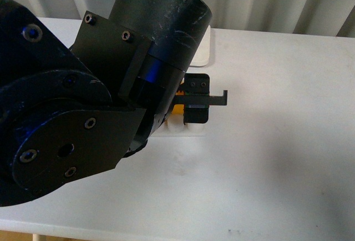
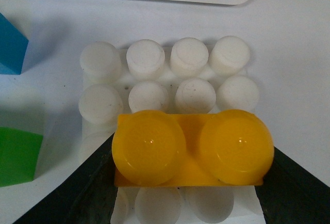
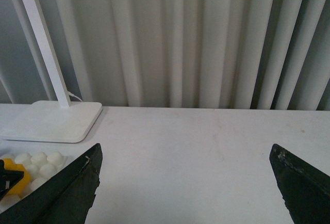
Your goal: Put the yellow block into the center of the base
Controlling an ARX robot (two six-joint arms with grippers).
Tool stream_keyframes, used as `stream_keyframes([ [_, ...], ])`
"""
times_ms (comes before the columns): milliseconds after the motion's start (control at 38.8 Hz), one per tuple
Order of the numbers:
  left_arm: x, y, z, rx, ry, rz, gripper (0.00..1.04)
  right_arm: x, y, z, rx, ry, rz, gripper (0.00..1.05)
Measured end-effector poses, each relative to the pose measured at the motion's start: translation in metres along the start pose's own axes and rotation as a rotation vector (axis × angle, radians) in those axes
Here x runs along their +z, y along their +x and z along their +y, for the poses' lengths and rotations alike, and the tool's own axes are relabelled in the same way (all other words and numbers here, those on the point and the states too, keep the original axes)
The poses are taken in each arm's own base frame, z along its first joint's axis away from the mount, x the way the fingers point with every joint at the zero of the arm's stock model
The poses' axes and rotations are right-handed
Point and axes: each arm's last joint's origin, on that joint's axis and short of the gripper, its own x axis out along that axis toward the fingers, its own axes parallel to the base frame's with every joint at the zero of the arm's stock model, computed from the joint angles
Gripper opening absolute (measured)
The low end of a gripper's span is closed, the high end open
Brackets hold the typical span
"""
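Currently, the step in hand is placement: the block is held over the plate, and seating is not confirmed.

- Small orange-yellow plastic two-stud brick, the yellow block [image 2: 191, 149]: clamped by the left claw [image 2: 192, 157], with one dark finger at each short end. It lies over the base and hides part of the stud rows nearest the wrist. Whether it hovers or is pressed home cannot be told.
- Flat square white plastic studded plate, the base [image 2: 149, 96]: on the white table [image 1: 277, 141], under the left arm.
- Smooth white stand foot [image 1: 201, 52]: at 12 o'clock from the base, near it.
- Green plastic brick [image 2: 18, 157] and blue plastic brick [image 2: 10, 46]: beside the base, apart from it.
- Right claw [image 3: 185, 190]: jaws wide apart, holding nothing, clear of the base.

Next move, as judged: square the block over the middle studs, press straight down until seated, then let go.
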Motion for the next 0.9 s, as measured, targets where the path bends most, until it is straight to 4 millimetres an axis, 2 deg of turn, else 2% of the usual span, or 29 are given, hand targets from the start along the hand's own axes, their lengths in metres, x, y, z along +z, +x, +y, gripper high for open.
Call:
stream_keyframes([
  [902,-0.013,0.012,0.004,0.013,-0.037,-0.008,0.66,0.000,0.000,0.000,0.000,0.000,0.000,0.95],
])
